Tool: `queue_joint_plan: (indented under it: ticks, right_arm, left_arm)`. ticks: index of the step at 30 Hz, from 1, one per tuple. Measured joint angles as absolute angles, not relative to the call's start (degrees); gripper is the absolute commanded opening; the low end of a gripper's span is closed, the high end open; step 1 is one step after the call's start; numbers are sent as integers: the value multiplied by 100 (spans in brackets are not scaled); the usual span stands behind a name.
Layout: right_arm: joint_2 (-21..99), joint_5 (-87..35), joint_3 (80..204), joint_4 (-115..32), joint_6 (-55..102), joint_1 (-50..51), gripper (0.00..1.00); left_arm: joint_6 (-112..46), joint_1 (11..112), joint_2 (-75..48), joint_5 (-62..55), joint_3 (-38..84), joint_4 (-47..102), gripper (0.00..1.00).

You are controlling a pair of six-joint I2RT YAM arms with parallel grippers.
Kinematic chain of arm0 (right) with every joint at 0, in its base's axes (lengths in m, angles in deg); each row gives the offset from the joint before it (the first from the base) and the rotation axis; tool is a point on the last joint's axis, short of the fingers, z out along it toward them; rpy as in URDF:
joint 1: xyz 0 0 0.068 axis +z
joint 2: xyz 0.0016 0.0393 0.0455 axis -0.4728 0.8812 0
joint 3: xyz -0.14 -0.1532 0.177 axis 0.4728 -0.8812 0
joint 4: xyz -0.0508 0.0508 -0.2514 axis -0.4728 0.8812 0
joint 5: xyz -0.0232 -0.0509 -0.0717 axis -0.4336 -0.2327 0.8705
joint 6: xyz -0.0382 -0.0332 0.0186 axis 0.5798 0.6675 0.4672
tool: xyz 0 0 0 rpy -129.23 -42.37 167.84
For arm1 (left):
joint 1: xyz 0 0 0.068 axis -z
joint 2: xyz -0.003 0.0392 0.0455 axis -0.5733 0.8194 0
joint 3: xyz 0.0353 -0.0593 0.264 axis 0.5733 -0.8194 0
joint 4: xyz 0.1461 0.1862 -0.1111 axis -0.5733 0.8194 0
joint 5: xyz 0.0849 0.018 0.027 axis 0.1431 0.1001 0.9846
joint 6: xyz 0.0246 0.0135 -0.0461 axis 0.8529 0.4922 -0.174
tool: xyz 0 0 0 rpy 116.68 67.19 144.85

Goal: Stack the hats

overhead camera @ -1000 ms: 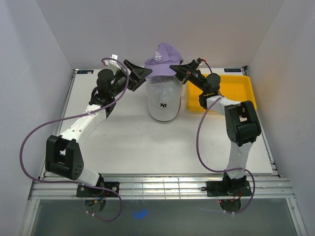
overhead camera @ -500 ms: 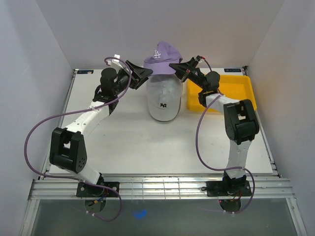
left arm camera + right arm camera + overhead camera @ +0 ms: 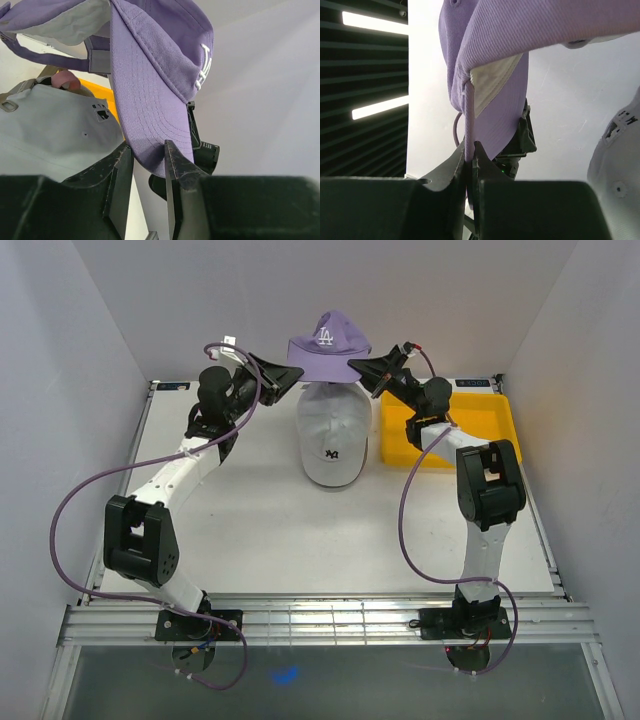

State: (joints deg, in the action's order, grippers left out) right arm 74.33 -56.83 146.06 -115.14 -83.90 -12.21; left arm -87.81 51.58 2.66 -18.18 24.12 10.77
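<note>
Purple cap: the purple cap (image 3: 327, 338) hangs in the air above the white cap (image 3: 332, 435), apart from it, strung between the two grippers.
Left gripper: the left gripper (image 3: 148, 150) has its fingers drawn in on the edge of the curved brim, one on each face of it.
Right gripper: the right gripper (image 3: 470, 160) is pressed together on a thin purple edge at the right side of the same cap, with the fabric pinched between the tips.
White cap: it sits on the table (image 3: 260, 530) between the arms, crown up and brim toward the bases.
Pink cap: only a small patch of the pink cap (image 3: 65, 80) peeps out behind the white one in the left wrist view.
Surroundings: a yellow tray (image 3: 490, 425) lies just to the right of the white cap, partly covered by the right arm. Purple cables (image 3: 75, 500) loop beside both arms. White walls (image 3: 90, 330) close in three sides.
Writing: a white "LA" logo (image 3: 324, 336) sits on the front of the purple cap. The dark emblem (image 3: 331, 453) on the white cap looks like "NY". A small dark tag (image 3: 102, 114) on the white cap is too small to read.
Hidden: the white cap covers whatever sits under it in the top view. A tan piece at the left edge of the left wrist view is too unclear to name.
</note>
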Motion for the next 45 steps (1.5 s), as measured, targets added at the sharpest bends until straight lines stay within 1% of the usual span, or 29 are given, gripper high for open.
queue_joint_plan:
  ticks: [6,18,27,36,39,40,45]
  right_arm:
    - [7455,-5816,14714,-11541,-8407,-1260,8]
    - [7291,-6242,14515,-11543,-8440,-1422,8]
    - [6683,-6448,13857,-11547,-8392,-1551,8]
    - [6355,-6570,13087,-11543,-8281,-1579,8]
    - [6248,-6627,12843,-11545,-8198,-1579,8]
    - [6220,-6640,12768,-11547,-8173,-1579,8]
    - [6113,-6699,12386,-11554,-8066,-1577,8]
  left_arm:
    - [-8807,5147,266,-1914,2458,1053,25]
    - [-8840,5134,262,-2301,2455,1058,23]
    - [-8901,5173,122,-2671,2261,977,20]
    - [-8908,5197,-18,-2841,1874,977,18]
    - [-8916,5206,-103,-2878,1697,988,16]
    - [-8921,5208,-132,-2883,1647,988,13]
    - [-8936,5234,-258,-2893,1328,979,8]
